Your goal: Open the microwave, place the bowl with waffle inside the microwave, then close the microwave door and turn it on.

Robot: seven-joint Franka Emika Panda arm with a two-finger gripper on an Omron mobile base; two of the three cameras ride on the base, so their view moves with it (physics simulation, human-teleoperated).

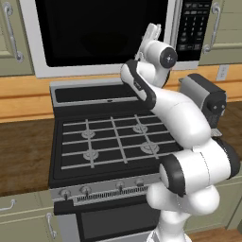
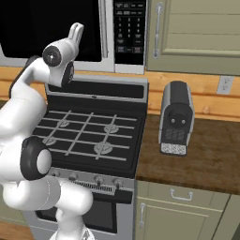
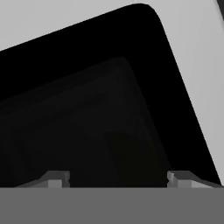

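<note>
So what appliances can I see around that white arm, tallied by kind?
Microwave: 1
Gas stove: 1
Coffee machine: 1
Total: 3

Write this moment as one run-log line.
gripper: open, raised before microwave door | door: shut | handle: not gripped | stove: bare

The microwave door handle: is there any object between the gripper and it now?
Nothing visible stands between them. The gripper is raised in front of the closed microwave door, jaws apart, just left of the vertical handle. The gas stove lies lower.
</note>
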